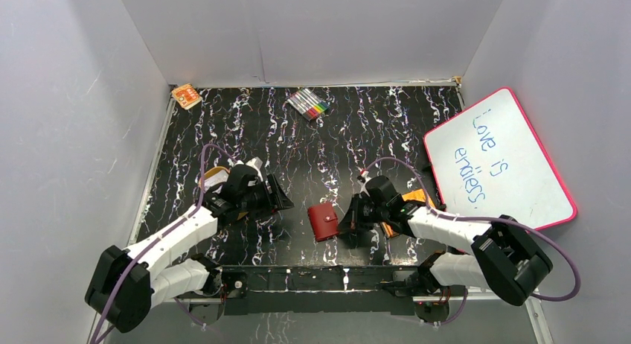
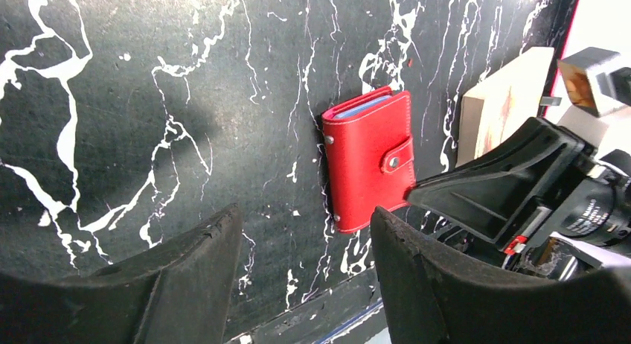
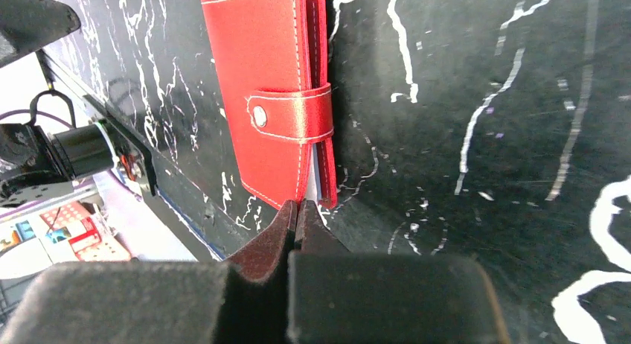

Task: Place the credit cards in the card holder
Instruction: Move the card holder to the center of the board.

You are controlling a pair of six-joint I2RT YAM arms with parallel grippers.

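Surface (image 1: 298, 147): black with white veining, carries everything. Landmark for all positions is the card holder. Whiteboard (image 1: 498, 161), pink-edged with blue handwriting, lies to the right of and beyond the card holder. Left arm (image 1: 171, 240) reaches in from the left of the card holder; my left jaws stand wide apart with nothing between them, aimed at it but clear of it. Right arm (image 1: 446, 228) comes in from the right; my right jaws are pressed together, tips touching the card holder's near edge, and I cannot tell whether they pinch anything. Orange-brown book (image 1: 417, 198) sits just right of the card holder, mostly under the right arm. Card holder (image 1: 323, 222) itself: red, folded flat on the surface between both arms, snap tab (image 3: 290, 115) fastened, pale-blue sleeves (image 2: 364, 106) showing at one end. Marker set (image 1: 309, 103): well beyond it by the back wall.
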